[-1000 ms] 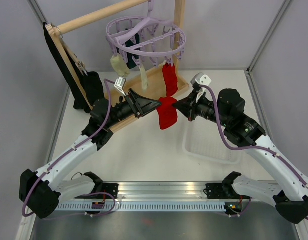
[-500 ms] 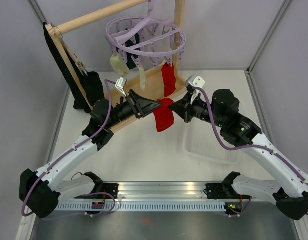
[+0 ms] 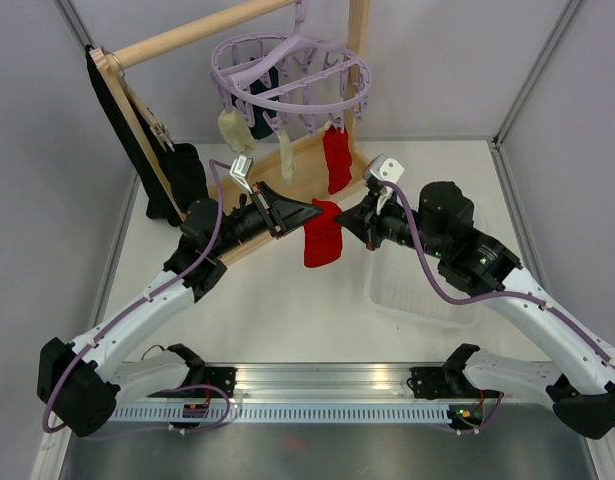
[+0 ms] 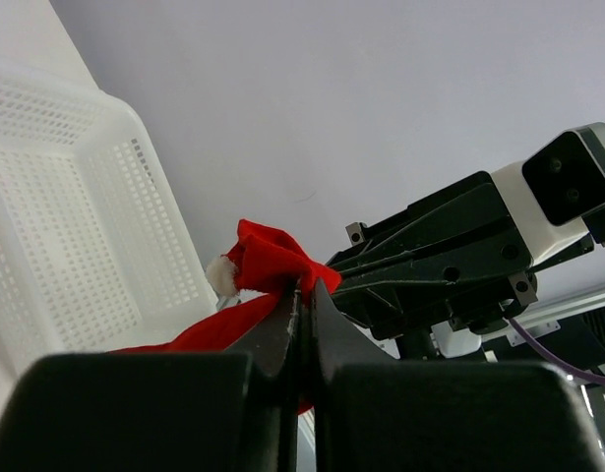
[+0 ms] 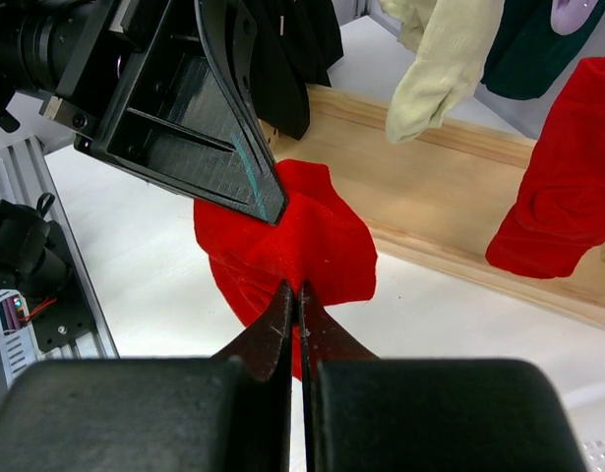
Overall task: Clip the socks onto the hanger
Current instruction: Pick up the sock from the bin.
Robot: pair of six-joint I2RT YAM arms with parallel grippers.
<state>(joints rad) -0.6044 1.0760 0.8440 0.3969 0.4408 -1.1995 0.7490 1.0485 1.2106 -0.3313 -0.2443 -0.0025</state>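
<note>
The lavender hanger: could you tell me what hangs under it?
A cream sock, a second cream sock, a red sock and a dark teal sock, mostly hidden behind the rings.

The left arm (image 3: 147,300) and right arm (image 3: 532,310) share one build: white link shells, black joint housings, and black bases on a slotted silver rail (image 3: 317,378). A lavender cable (image 3: 219,215) runs along each. The left hand (image 3: 317,208) and right hand (image 3: 349,222) are black and wedge-shaped, with thin tapering fingers and small screws. A white camera block (image 3: 386,169) tops each wrist.
</note>
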